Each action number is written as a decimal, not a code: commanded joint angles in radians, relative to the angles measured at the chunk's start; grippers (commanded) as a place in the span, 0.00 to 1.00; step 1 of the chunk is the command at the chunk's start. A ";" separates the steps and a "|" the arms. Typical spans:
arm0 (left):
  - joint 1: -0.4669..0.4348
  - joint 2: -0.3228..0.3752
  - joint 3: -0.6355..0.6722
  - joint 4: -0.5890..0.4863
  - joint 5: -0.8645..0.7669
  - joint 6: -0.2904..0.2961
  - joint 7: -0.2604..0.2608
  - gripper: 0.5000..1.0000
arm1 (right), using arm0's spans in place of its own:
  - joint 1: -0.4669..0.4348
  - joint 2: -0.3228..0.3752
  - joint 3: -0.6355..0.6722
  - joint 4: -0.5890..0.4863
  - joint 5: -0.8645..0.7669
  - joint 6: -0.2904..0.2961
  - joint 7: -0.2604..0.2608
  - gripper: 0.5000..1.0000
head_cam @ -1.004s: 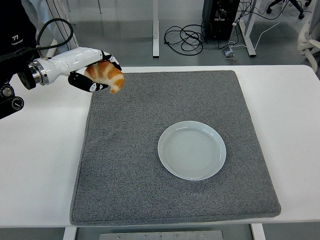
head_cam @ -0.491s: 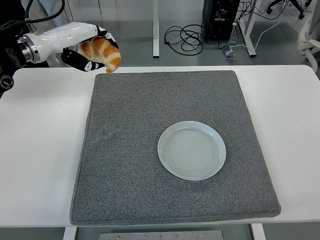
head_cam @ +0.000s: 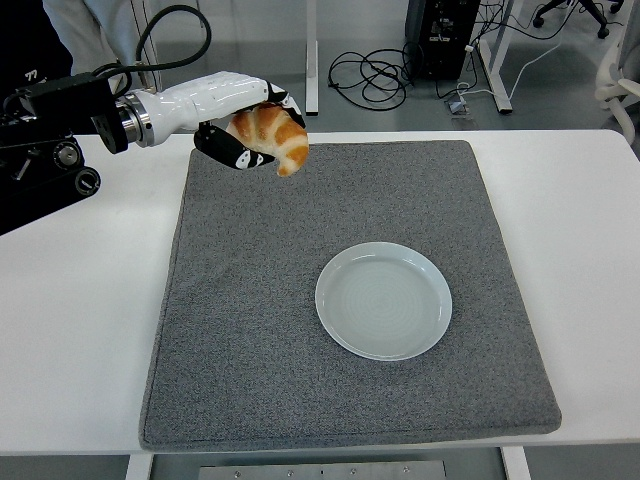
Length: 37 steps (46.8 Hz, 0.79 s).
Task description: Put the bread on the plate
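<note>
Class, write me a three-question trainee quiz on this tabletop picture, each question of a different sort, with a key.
1. True or false: the croissant already lies on the plate.
2. Which hand grips the croissant? A) left hand B) right hand C) a person's hand
3. Fill in: the plate rests on a grey ____ covering the white table.

Key
1. False; it is held in the air over the mat's far left part, apart from the bare plate.
2. A; the right hand is out of view.
3. mat
</note>
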 commanded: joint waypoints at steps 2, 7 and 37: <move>-0.006 -0.055 0.001 0.002 -0.002 0.001 0.008 0.00 | 0.000 0.000 0.000 0.000 0.000 0.000 0.000 1.00; -0.006 -0.118 0.002 0.008 -0.002 0.001 0.029 0.00 | 0.001 0.000 0.000 0.000 0.000 -0.001 0.000 1.00; 0.060 -0.404 0.080 0.121 0.005 0.041 0.049 0.00 | 0.000 0.000 0.000 0.000 0.000 -0.001 0.000 1.00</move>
